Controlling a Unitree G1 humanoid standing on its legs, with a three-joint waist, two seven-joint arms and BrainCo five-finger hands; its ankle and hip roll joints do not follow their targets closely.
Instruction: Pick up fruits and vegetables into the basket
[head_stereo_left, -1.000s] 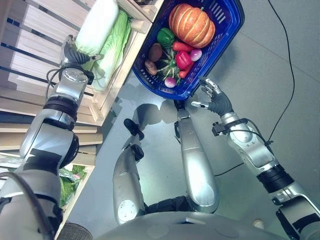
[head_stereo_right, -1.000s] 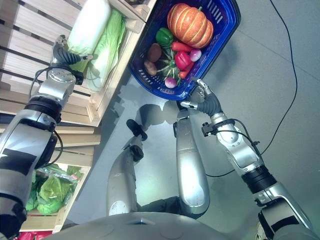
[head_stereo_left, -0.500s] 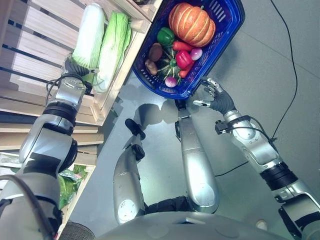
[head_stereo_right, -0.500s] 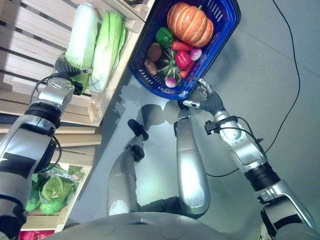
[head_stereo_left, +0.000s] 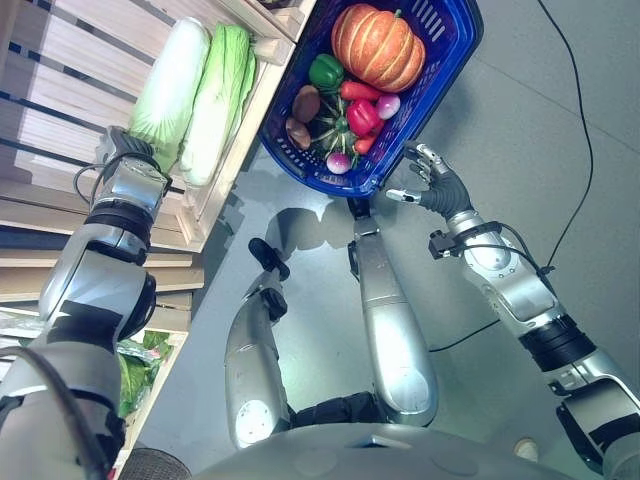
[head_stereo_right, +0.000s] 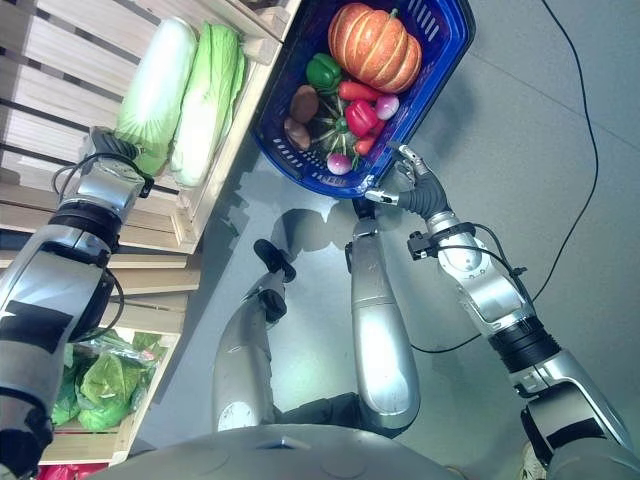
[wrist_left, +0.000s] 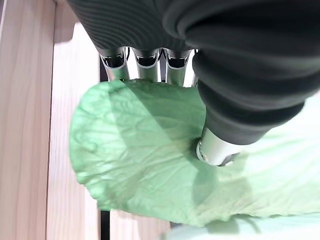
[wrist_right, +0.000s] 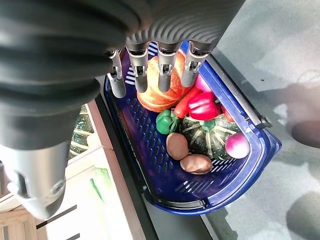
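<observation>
Gripping hand: your left hand (head_stereo_left: 128, 152) was clenched round the leafy end of the long pale-green napa cabbage (head_stereo_left: 165, 92) in the wooden crate (head_stereo_left: 225, 165).
Handling: probably bulky, soft-leaved; take it mid-body.
Right hand (head_stereo_left: 432, 185): fingers relaxed beside the blue plastic basket (head_stereo_left: 440, 75).

On my left I see a slatted wooden rack (head_stereo_left: 60, 60) of pale boards with dark gaps between them. A wooden crate wall (head_stereo_left: 225, 150) forms its front edge, stepping down towards a grey floor (head_stereo_left: 520, 130). Lower on the rack there is another wooden compartment (head_stereo_right: 150, 390), with its rim next to the floor. Up close, the same pale boards (wrist_left: 25, 125) run side by side. The floor (wrist_right: 280, 45) looks smooth and faintly speckled.
</observation>
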